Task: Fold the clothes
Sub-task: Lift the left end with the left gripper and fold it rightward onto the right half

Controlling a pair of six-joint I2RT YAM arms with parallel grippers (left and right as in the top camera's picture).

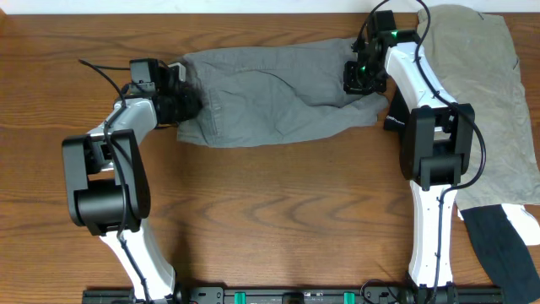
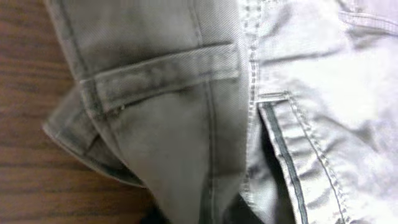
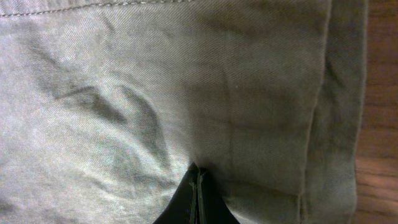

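Note:
The grey shorts [image 1: 270, 97] lie folded lengthwise across the back of the table, waistband at the left, leg hems at the right. My left gripper [image 1: 180, 101] sits at the waistband end; the left wrist view shows a belt loop [image 2: 161, 74] and pocket stitching of the shorts [image 2: 186, 124] up close, with cloth running down between the fingers [image 2: 205, 214]. My right gripper [image 1: 364, 78] is at the leg-hem end; in the right wrist view its fingertips [image 3: 198, 177] are closed together, pinching a fold of the shorts [image 3: 155, 93].
A paler khaki-beige garment [image 1: 485, 101] lies at the far right beside the right arm. A black garment [image 1: 506, 249] and a white piece lie at the lower right. Bare wooden table [image 1: 278, 211] fills the front and middle.

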